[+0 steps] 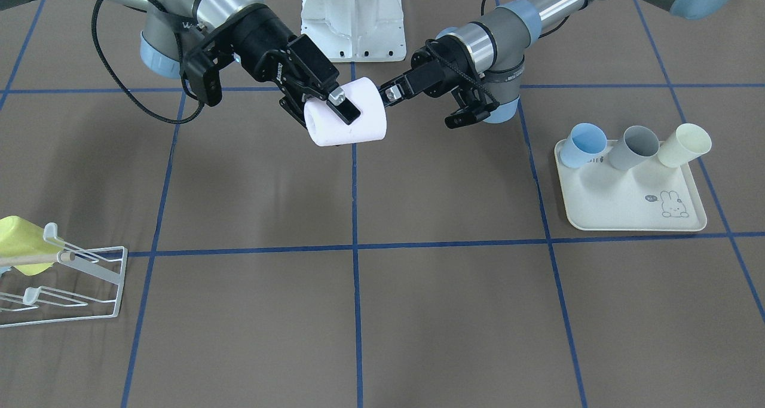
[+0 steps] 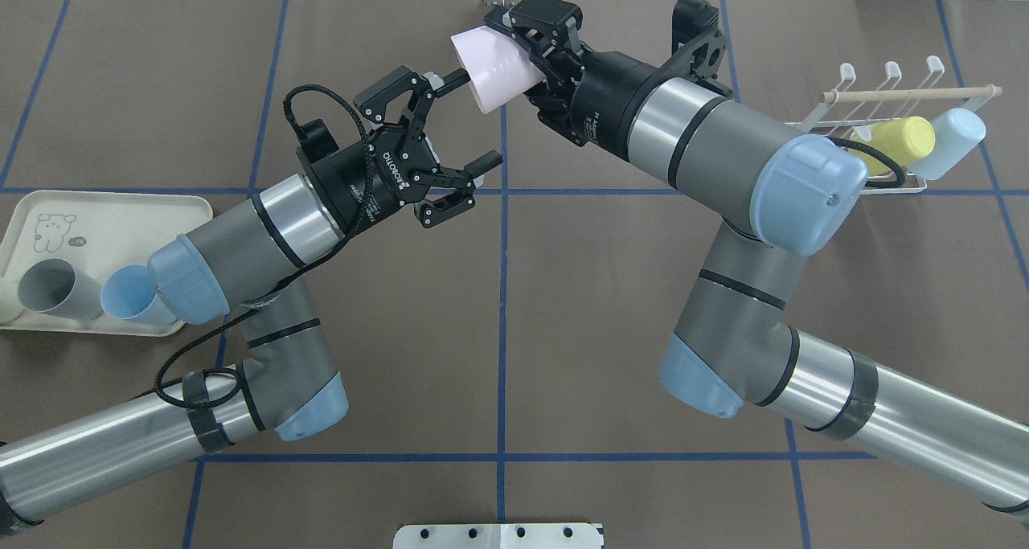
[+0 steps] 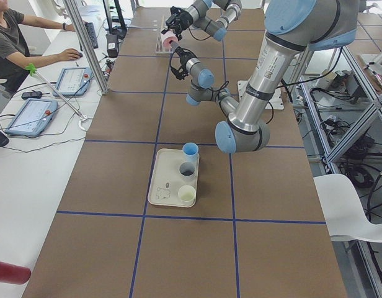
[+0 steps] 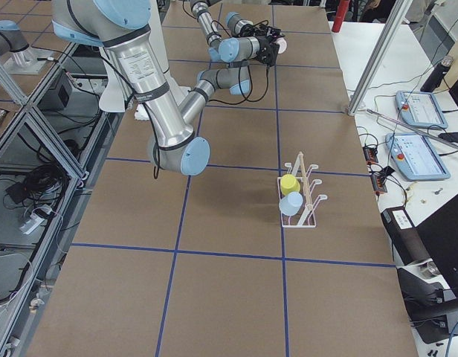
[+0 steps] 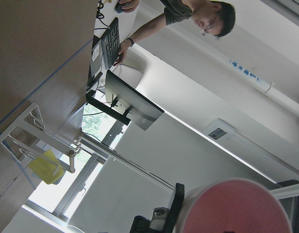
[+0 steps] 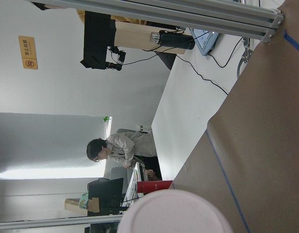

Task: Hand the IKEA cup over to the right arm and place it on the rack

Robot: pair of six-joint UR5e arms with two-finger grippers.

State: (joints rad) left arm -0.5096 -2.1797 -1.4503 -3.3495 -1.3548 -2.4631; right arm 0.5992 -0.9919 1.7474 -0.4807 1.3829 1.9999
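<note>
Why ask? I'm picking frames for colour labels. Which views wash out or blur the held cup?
Exterior front-facing: the cup is blown out to near white. Overhead exterior: sharp, pale pink. Left wrist: stronger pink, but close, soft and cut off by the bottom edge. Right wrist: pale, blurred, likewise cropped.

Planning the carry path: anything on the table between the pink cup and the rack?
Nothing: in the front-facing view the table between the pink cup, held by the right tool, and the rack is bare, only blue tape lines.
</note>
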